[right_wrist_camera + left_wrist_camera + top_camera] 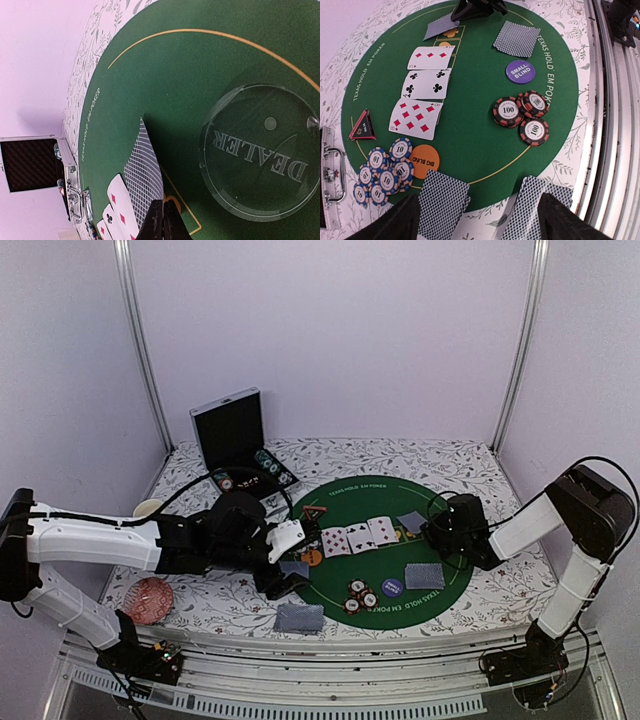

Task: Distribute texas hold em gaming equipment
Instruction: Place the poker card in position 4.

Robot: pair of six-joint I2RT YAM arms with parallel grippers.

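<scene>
My left gripper [480,226] is open, low over the mat's near edge. A face-down card pair [444,200] and another [535,210] lie between its fingers, neither of them held. Beyond are the orange big-blind button [425,161], blue chips [385,172], red chips [522,115], the purple small-blind button [519,71], three face-up cards [422,95] and a black triangular marker [363,126]. My right gripper [165,222] is shut on the corner of a face-down card [142,170], which is tilted up off the green mat [190,75]. A clear dealer disc [260,155] lies beside it.
An open metal case [232,435] stands at the back left. A cream mug [147,508] and a red patterned round object [150,600] sit at the left. Another stack of face-down cards [424,576] lies on the mat's right. The table's front rail [615,125] runs close by.
</scene>
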